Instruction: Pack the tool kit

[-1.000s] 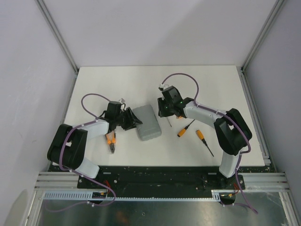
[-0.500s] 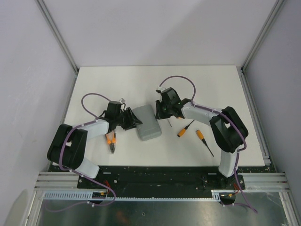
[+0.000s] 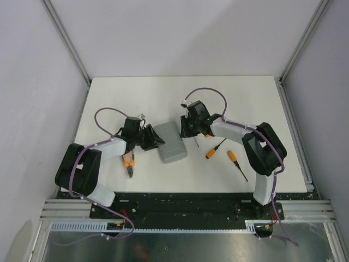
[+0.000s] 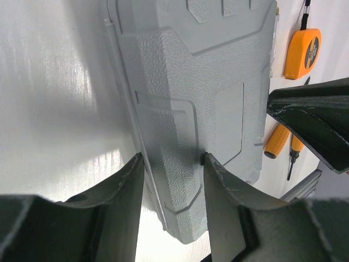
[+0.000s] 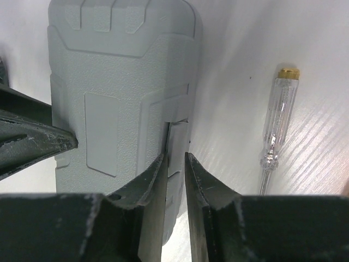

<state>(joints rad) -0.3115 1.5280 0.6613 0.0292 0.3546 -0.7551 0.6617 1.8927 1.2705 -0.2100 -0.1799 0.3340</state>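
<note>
The grey tool kit case (image 3: 170, 142) lies shut on the white table. My left gripper (image 3: 151, 138) clasps its left edge; in the left wrist view the fingers (image 4: 170, 158) straddle the case's rim (image 4: 191, 82). My right gripper (image 3: 185, 129) is at the case's right edge, its jaws nearly shut on the grey latch tab (image 5: 175, 143). The orange pliers (image 3: 128, 164) lie under my left arm. Two orange-handled screwdrivers (image 3: 214, 150) (image 3: 235, 162) lie to the right. An orange tape measure (image 4: 301, 53) shows beyond the case.
A clear-handled tester screwdriver (image 5: 275, 136) lies just right of the case, close to my right fingers; it also shows in the top view (image 3: 195, 143). The table's front edge (image 3: 180, 192) runs close behind the tools.
My right gripper has shifted slightly left onto the case's right edge. The left arm and the case have not moved.
</note>
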